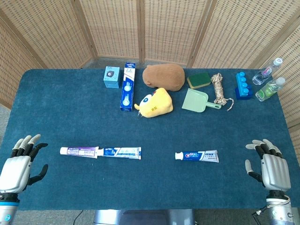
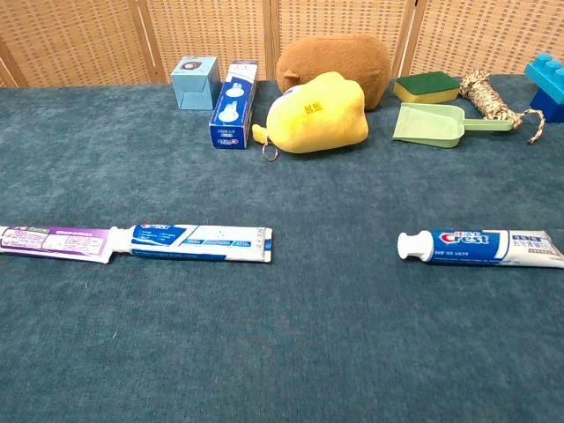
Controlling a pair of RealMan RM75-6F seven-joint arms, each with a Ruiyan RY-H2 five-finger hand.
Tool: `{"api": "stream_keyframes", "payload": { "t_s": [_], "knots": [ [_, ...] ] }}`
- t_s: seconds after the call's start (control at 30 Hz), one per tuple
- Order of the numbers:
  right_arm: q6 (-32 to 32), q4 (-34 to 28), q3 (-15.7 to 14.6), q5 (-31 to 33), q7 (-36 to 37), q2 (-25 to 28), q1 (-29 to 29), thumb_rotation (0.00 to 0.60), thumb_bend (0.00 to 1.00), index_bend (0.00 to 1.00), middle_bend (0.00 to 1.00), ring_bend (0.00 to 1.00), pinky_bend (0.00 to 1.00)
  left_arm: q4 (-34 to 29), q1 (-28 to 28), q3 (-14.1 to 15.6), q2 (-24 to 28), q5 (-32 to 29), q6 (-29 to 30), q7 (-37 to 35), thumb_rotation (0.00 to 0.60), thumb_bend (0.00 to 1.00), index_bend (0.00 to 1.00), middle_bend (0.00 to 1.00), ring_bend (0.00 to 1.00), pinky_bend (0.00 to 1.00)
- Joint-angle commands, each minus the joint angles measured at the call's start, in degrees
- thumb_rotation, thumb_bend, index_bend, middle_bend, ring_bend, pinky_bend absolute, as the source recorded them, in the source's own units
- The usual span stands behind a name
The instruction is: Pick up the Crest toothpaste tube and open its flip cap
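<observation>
1. Centrally for the task, the Crest toothpaste tube [image 1: 197, 155] [image 2: 480, 247] lies flat on the blue table cloth [image 1: 150, 187] [image 2: 308, 344] toward the right front, its white flip cap [image 1: 178, 155] [image 2: 412, 246] closed and pointing left
2. Nearest to it, the right hand [image 1: 266, 165] hovers at the table's right front edge, well apart from the tube, fingers spread and holding nothing; the chest view does not show it
3. Further left, a second blue-and-white toothpaste tube [image 1: 120, 152] [image 2: 198, 241] lies in line with a purple toothpaste tube [image 1: 78, 151] [image 2: 55, 241], the two touching end to end
4. At the left front edge the left hand [image 1: 21, 163] is likewise empty with its fingers apart, seen only in the head view
5. Along the back sit a small light-blue box [image 1: 111, 77] [image 2: 195, 82], a long blue carton [image 1: 127, 86] [image 2: 234, 104], a brown plush [image 1: 163, 76] [image 2: 335, 57], a yellow plush [image 1: 154, 103] [image 2: 317, 115], a green dustpan [image 1: 198, 101] [image 2: 432, 123], a sponge [image 1: 199, 80] [image 2: 427, 87], a coil of rope [image 1: 219, 89] [image 2: 489, 95], a blue block [image 1: 243, 86] [image 2: 546, 86] and two clear bottles [image 1: 269, 82]
</observation>
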Motion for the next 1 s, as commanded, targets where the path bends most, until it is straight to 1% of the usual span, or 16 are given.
{"api": "stream_keyframes", "payload": {
  "t_s": [0.03, 0.33, 0.6, 0.8, 1.0],
  "knots": [
    [-0.14, 0.04, 0.04, 0.15, -0.07, -0.04, 0.08, 0.6, 0.43, 0.32, 0.26, 0.13, 0.17, 0.0, -0.06, -0.01, -0.04, -0.14, -0.1, 0.08, 0.6, 0.36, 0.21, 0.09, 0.0, 0.0],
    [-0.51, 0.27, -0.2, -0.21, 0.66, -0.18, 0.13, 0.6, 0.43, 0.32, 0.26, 0.13, 0.17, -0.23, 0.34, 0.31, 0.2, 0.78, 0.66, 0.1, 0.6, 0.36, 0.21, 0.09, 0.0, 0.0],
    [-2.19, 0.41, 0.07, -0.29, 1.34, -0.18, 1.16, 0.6, 0.43, 0.31, 0.26, 0.13, 0.17, -0.7, 0.18, -0.21, 1.61, 0.97, 0.98, -0.25, 0.6, 0.36, 0.21, 0.1, 0.0, 0.0],
    [-5.81, 0.68, 1.03, 1.48, 0.42, -1.07, 3.8, 0.6, 0.42, 0.29, 0.25, 0.13, 0.17, -0.96, -0.3, -0.77, 2.72, 0.54, 0.64, -0.51, 0.6, 0.36, 0.21, 0.1, 0.0, 0.0],
    [-11.09, 1.32, 2.32, 6.1, -3.29, -3.67, 8.14, 0.6, 0.4, 0.26, 0.22, 0.13, 0.17, -1.15, -1.63, -1.87, 3.84, -0.14, -0.5, -0.7, 0.6, 0.36, 0.21, 0.1, 0.0, 0.0]
  ]
}}
